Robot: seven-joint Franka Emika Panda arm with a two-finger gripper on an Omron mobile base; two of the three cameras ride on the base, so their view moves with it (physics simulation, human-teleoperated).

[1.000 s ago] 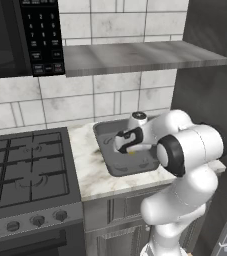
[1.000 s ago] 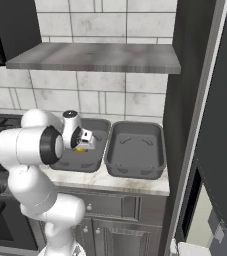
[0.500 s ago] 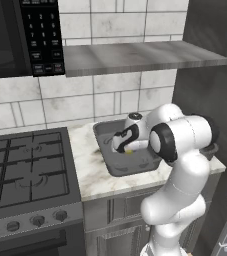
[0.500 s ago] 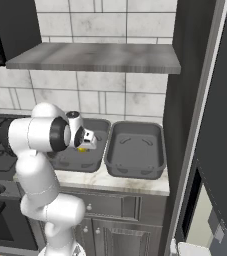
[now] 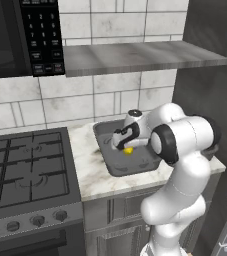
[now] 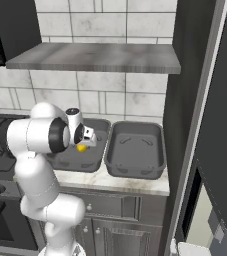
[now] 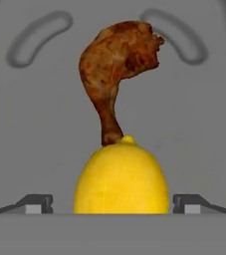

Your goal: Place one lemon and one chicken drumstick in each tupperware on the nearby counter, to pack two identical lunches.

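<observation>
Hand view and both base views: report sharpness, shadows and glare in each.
Hand view: lemon and chicken drumstick sharp, evenly lit, almost no shadow on the tupperware floor. Left base view: soft, lemon a small blob under the gripper. Right base view: flat light, no glare, the other tupperware clear.

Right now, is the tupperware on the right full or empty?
Empty. In the right base view the right tupperware shows only its bare grey floor, while the lemon lies in the left tupperware.

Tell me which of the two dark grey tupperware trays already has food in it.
The left dark grey tray, beside the stove: it holds a yellow lemon and a brown chicken drumstick. The right tray holds nothing.
</observation>
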